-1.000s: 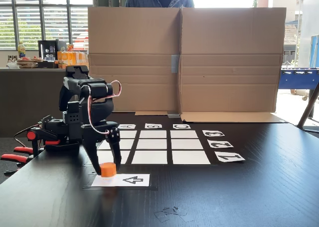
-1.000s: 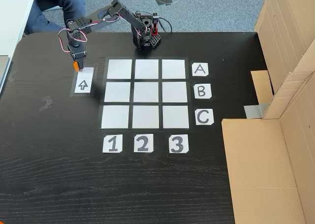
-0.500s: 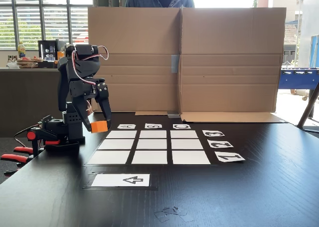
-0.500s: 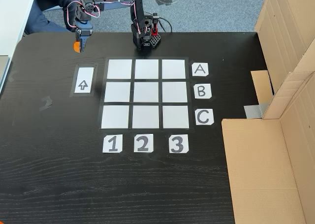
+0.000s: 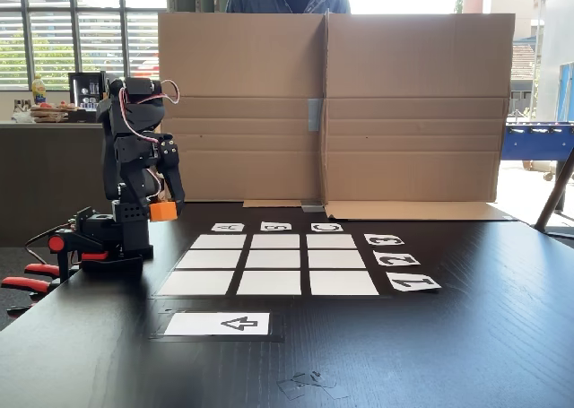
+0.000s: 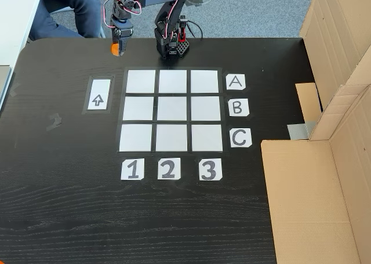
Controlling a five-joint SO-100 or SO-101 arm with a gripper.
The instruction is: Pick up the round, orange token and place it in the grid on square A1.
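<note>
- Small, short, bright orange cylindrical token [image 5: 161, 212] carried clear of the dark wood-grain surface [image 6: 69, 206], pinched in the black two-finger gripper [image 5: 162, 212]; jaws closed to the token's width on either side.
- In the high fixed view, token [image 6: 116, 48] and gripper [image 6: 117, 46] seen beyond the grid's far left corner, near the arm's black base [image 6: 170, 46]; not yet over any cell.
- White 3x3 grid with black dividing lines [image 6: 171, 111] lying flat; white letter cards down its right edge, white number cards along its near edge in that view.
- Plain white corner cell A1 [image 6: 141, 82], in line with the white "A" card [image 6: 235, 82] and the white "1" card [image 6: 132, 169]; nearest cell to the token; same cell at the near left corner in the low fixed view [image 5: 195, 283].
- Step judged in hand: transport toward A1; short reach out from the base, height kept until over the cell's middle.
- Advisable: lower straight down, token base level, release only on contact; token narrower than the cell, so centred well inside the black lines.
- White card with a black arrow [image 6: 98, 100] just left of the grid; not the target.
</note>
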